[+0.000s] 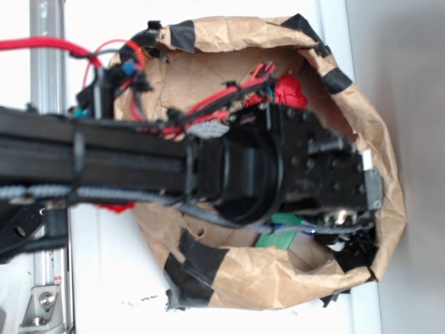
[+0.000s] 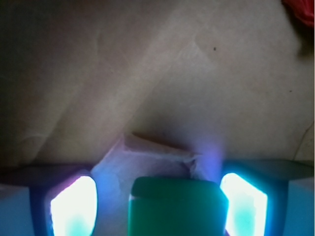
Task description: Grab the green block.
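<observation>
The green block (image 2: 173,209) lies on the brown paper floor, its near end standing between my gripper's (image 2: 157,206) two glowing fingers. The right pad (image 2: 244,206) is at the block's side, touching or nearly so. The left pad (image 2: 74,206) stands apart from it by a clear gap. The jaws are open around the block. In the exterior view only a strip of the green block (image 1: 281,238) shows under the black arm, with the gripper (image 1: 341,229) low inside the paper-lined bin and mostly hidden.
The brown paper bin wall (image 1: 389,174), patched with black tape, rings the work area. A red wad of cloth (image 1: 288,89) lies at the far side, also the cloth (image 2: 301,10) at the wrist view's top right. Dark small items (image 1: 354,243) sit beside the gripper.
</observation>
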`<act>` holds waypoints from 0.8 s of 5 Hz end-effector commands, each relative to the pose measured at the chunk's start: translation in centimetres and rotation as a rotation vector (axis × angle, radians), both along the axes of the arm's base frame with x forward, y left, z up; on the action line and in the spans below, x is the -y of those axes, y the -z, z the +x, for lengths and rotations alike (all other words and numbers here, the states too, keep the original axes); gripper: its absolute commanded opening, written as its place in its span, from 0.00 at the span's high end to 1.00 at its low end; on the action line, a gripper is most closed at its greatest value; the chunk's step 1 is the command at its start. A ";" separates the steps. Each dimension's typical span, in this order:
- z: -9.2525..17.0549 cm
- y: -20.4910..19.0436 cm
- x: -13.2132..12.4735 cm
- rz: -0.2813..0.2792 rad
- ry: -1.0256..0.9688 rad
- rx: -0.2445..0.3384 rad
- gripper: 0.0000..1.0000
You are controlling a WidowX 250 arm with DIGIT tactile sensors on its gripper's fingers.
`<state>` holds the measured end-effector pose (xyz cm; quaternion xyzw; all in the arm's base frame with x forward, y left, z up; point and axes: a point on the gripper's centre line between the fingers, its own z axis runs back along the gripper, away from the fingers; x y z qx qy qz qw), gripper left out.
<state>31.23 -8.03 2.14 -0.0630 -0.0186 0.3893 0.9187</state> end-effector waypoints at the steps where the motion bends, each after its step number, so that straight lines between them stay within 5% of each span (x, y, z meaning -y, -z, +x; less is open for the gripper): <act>1: -2.9 -5.5 -1.0 0.030 0.037 0.132 0.00; 4: -1.8 -2.3 1.8 0.005 0.189 0.094 0.00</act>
